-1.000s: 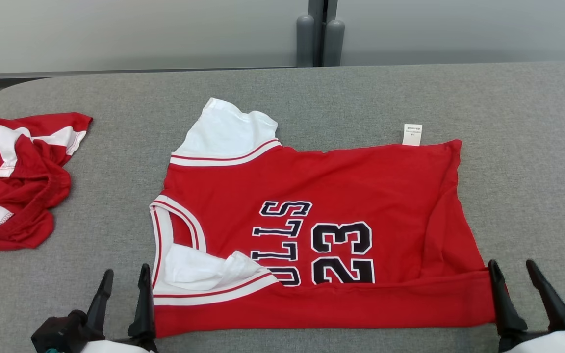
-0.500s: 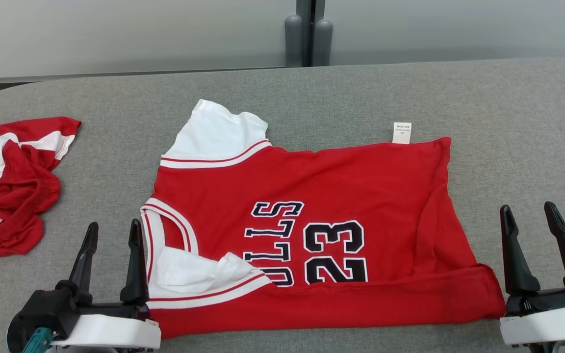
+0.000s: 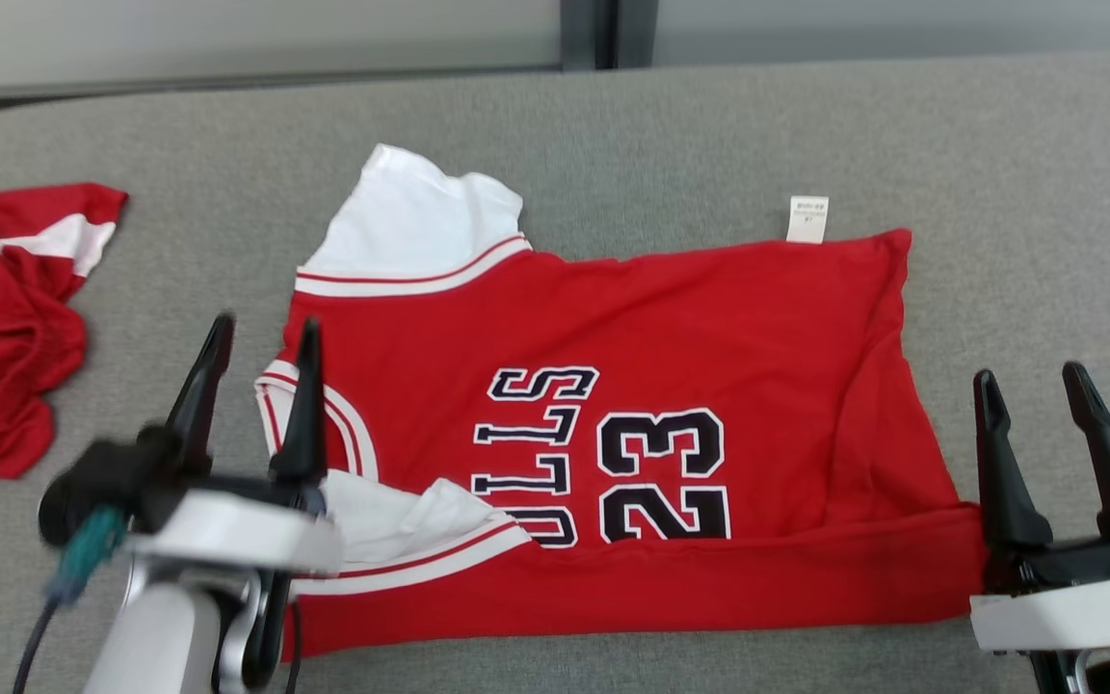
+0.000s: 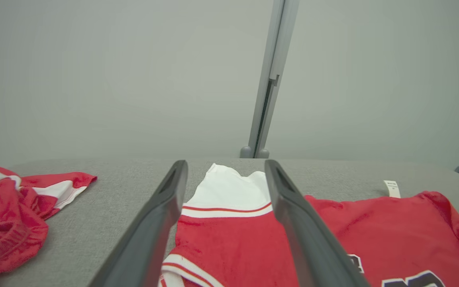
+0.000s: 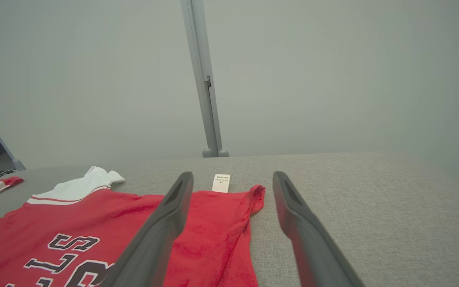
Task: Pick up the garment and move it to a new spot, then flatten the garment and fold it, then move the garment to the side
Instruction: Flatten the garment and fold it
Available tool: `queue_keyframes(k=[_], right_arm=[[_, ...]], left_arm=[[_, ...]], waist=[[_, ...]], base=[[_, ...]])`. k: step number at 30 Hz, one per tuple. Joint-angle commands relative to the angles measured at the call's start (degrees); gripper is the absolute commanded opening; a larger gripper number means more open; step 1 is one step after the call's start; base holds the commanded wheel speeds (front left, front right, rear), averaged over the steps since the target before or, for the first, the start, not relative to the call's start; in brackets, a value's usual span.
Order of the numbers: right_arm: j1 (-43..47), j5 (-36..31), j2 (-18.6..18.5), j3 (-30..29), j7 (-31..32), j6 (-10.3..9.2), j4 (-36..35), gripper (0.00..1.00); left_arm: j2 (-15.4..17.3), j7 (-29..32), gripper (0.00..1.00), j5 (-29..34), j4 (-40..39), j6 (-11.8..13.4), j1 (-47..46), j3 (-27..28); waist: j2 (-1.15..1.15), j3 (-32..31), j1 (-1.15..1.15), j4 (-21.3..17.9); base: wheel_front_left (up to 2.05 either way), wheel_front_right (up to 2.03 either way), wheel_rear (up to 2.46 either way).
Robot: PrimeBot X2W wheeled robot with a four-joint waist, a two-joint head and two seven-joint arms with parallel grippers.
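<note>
Left tool: spread, holding nothing, poised over the collar end of the jersey. It is blurred in the head view, so its height above the cloth is uncertain. Right tool: spread, empty, just beside the hem corner. The jersey lies mid-surface, long axis running left to right, collar toward the robot's left, hem and care label toward its right, near edge turned up in a band. Risks, as judged: the bunched white sleeve beside the left tool could be trapped in a fold, and a pinch taking one layer only would skew it. A second red garment lies well apart at left.
</note>
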Motion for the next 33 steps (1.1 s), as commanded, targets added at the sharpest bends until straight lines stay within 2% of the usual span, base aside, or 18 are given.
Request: queue_keyframes(k=[1,5,9,15,22,23,24,33], right_arm=[[-1.92,-0.48,-0.03,0.27,0.17,-0.04,-0.59,1.00],[-5.45,-0.63,-0.34,1.29,0.45,-0.04,-1.81,1.00],[-8.42,-0.37,-0.36,2.18,-0.03,-0.04,-1.61,1.00],[-11.25,0.54,0.30,3.70,-1.84,-0.03,0.66,1.00],[-11.94,1.22,0.90,3.57,-3.41,-0.03,3.65,1.00],[-11.95,1.29,0.90,3.42,-3.55,-0.03,4.09,1.00],[-11.93,1.37,0.89,3.24,-3.71,-0.03,4.50,1.00],[-13.63,2.36,-0.45,0.08,-2.30,-0.03,6.99,1.00]], left_arm=[[0.05,1.86,1.00,-0.11,1.36,-1.41,-5.39,-1.17],[0.47,5.65,1.00,-0.97,6.52,-4.55,-17.32,-3.04],[0.96,9.35,1.00,-2.99,16.72,-6.77,-28.60,-3.85],[2.95,13.87,1.00,-5.60,34.46,-8.10,-41.33,-4.37],[5.06,16.06,1.00,-5.08,48.82,-7.86,-47.26,-5.25],[5.07,16.55,0.71,-4.80,50.68,-7.82,-47.82,-5.68],[4.80,16.95,0.00,-4.78,52.17,-7.90,-48.09,-6.09],[2.97,13.19,0.00,-4.33,55.98,-8.68,-50.64,-9.52]], waist=[[0.00,4.19,0.00,-0.71],[0.00,10.57,0.00,-2.80],[0.00,15.17,0.00,-5.21],[0.00,18.67,0.00,-8.79],[0.00,19.37,0.00,-10.14],[0.00,19.28,0.00,-10.13],[0.00,19.13,0.00,-10.05],[0.00,17.30,0.00,-7.80]], base=[[0.00,0.00,0.00],[0.00,0.00,0.00],[0.00,0.00,0.00],[0.00,0.00,0.00],[0.00,0.00,0.00],[0.00,0.00,0.00],[0.00,0.00,0.00],[0.00,0.00,0.00]])
